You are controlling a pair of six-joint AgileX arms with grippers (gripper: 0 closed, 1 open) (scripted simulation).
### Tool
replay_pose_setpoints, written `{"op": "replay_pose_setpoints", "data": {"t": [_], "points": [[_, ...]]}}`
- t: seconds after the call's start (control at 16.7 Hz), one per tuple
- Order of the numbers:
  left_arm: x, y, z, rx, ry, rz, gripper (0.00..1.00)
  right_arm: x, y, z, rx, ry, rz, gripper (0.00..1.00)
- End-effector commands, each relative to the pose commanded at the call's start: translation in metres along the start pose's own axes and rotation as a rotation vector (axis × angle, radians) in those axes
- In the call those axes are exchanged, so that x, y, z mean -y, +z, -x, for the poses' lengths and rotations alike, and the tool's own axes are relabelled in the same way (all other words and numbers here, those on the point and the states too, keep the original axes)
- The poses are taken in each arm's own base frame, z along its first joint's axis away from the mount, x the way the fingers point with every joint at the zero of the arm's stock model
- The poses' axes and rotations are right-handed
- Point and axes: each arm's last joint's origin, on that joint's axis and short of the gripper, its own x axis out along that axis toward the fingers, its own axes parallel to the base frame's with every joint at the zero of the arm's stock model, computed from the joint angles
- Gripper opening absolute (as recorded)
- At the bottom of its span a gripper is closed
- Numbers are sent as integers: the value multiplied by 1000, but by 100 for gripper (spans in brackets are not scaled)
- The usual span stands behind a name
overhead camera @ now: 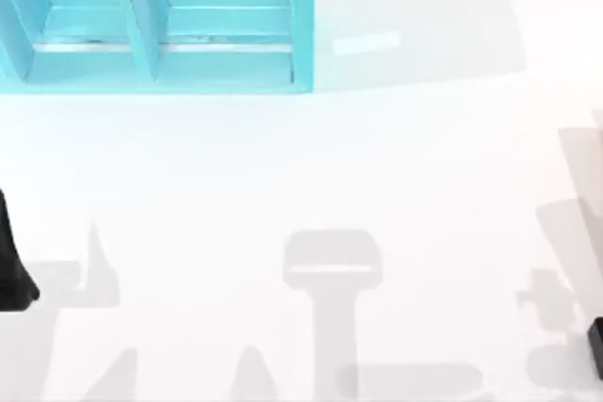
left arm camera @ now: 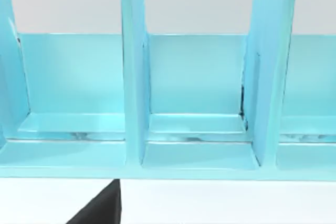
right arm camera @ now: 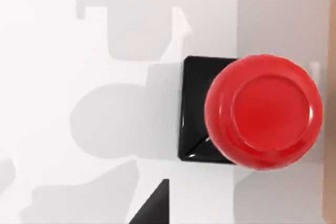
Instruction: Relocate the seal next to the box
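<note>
Box (overhead camera: 301, 35) sits upper left in top view, on white tabletop (overhead camera: 311, 167); visible compartments empty. Seal (right arm camera: 262, 111) stands upright on tabletop under right wrist camera. Can't tell either gripper's state.

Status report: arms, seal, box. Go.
Left arm at table's left edge, right arm at right edge. Seal upright on the table under right wrist camera, unheld. Box far left, apart.

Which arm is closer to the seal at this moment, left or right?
Right. Its wrist camera looks straight down on the seal. The left arm's wrist camera faces the box at the table's far left.
</note>
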Motion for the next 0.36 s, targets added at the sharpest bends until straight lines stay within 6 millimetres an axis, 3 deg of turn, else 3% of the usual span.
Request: {"op": "replay_pose_setpoints", "data": {"t": [0.36], "points": [[0,0,0,0,0,0,100,0,0,0,0,0,0,100]]}}
